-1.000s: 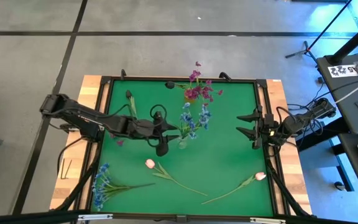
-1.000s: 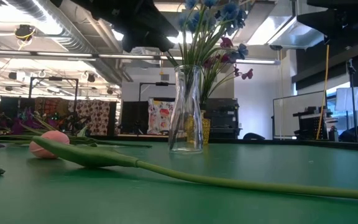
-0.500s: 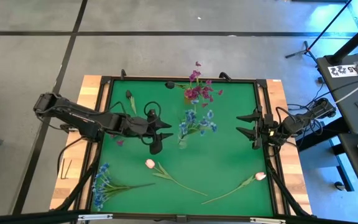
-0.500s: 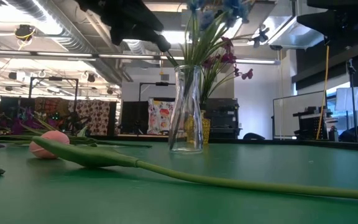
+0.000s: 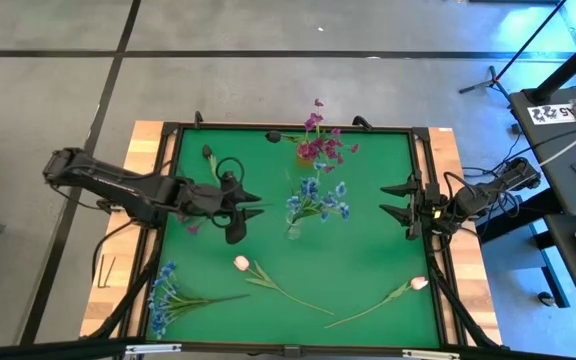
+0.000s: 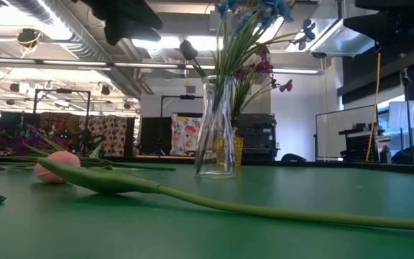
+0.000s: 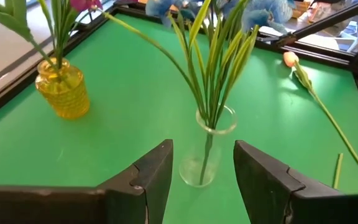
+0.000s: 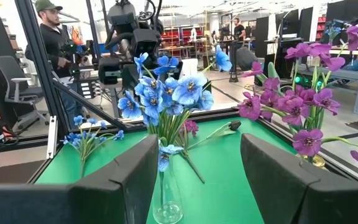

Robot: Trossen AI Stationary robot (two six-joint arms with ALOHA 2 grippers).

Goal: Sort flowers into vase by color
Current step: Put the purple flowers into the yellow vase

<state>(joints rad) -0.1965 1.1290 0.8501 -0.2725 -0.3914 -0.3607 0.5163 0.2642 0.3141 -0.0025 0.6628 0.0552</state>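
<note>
Blue flowers [image 5: 317,198] in clear vase [image 7: 207,149]

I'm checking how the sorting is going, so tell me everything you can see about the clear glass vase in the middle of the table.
The clear glass vase is a tall, narrow, see-through bottle shape with a round open mouth. It stands upright near the middle of the green table. It holds a spray of blue flowers on thin green stems that fan out above the rim. No gripper touches it; the left gripper hangs open beside it. A yellow vase stands apart, behind it.
</note>
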